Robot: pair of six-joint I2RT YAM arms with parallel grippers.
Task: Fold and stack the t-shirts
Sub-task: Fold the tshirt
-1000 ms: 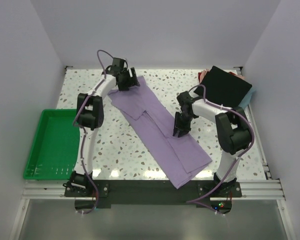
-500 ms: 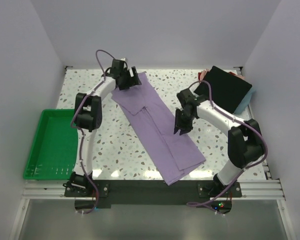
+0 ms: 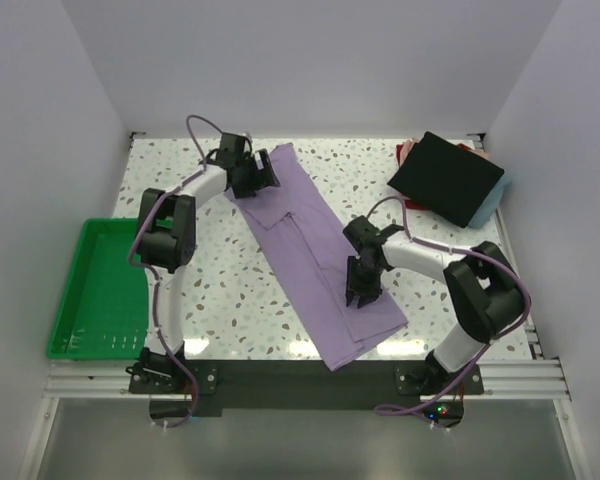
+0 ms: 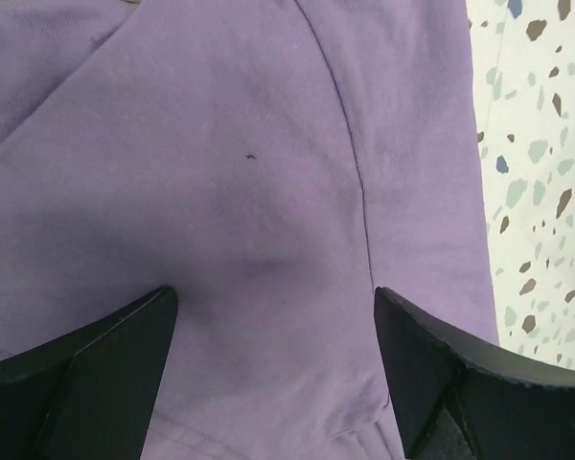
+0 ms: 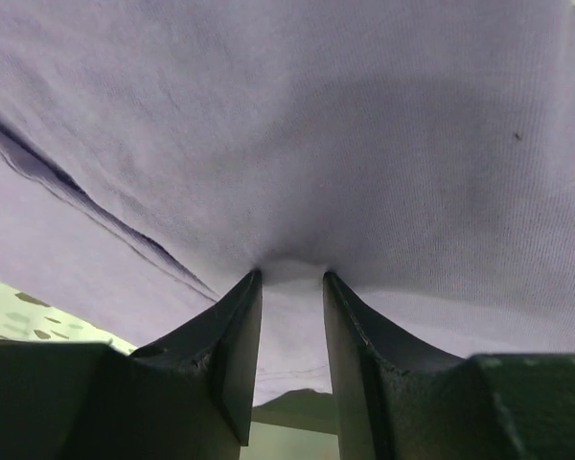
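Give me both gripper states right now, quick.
Left gripper: open, jaws wide above the lavender t-shirt, not gripping it.
Right gripper: part open, fingertips on the lavender t-shirt, not pinching it.

Plain lavender t-shirt [image 3: 302, 236], black tee [image 3: 447, 180], green tray [image 3: 102, 288], white table [image 3: 228, 292] with dark terrazzo speckles.

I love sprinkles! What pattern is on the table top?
The table is white with small grey, blue and brown flecks, clearest in the left wrist view.

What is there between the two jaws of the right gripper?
Just the purple t-shirt under the fingertips, not pinched by the right gripper. The right wrist view shows it.
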